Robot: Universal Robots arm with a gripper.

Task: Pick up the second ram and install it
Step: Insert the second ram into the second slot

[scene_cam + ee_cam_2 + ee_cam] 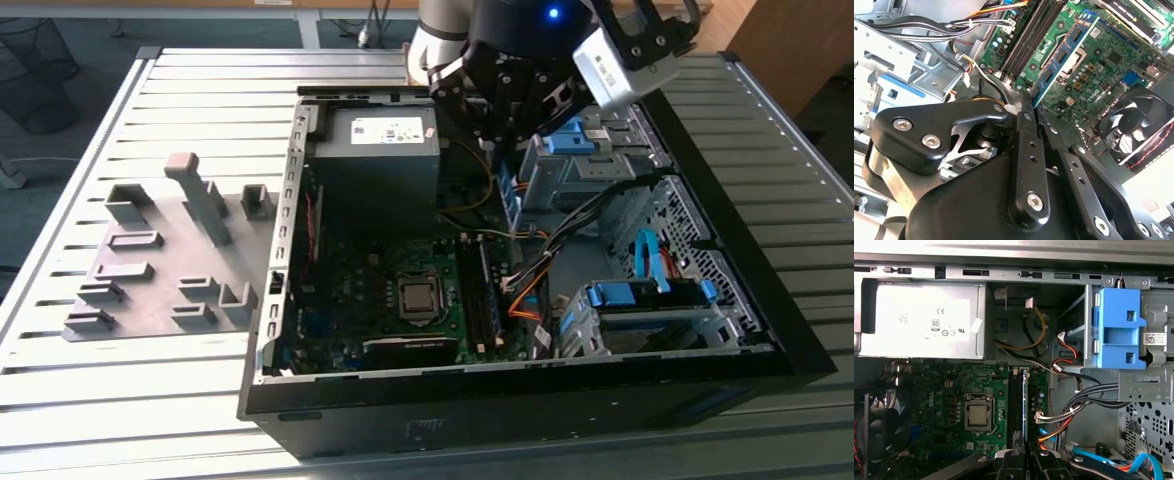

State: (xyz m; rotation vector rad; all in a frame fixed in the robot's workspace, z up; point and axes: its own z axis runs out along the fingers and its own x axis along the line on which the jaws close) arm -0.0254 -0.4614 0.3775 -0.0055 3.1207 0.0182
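My gripper (1033, 106) is shut on the second ram (1064, 52), a blue board with black chips that sticks out from between the fingers. In the first wrist view the second ram (1024, 400) appears edge-on as a thin blue-edged strip rising from the gripper (1025, 455). It hangs over the black memory slots (1015, 400) beside the processor socket (977, 415), apart from them. In the exterior view the gripper (497, 140) hovers above the back half of the open computer case (287, 300).
A silver power supply (919, 320) fills the case's rear corner. A blue drive-bay clip (1119, 327) and bundled cables (1074, 405) lie beside the slots. A fan (1136, 125) sits past the socket. A grey fixture plate (160, 260) lies at the exterior view's left.
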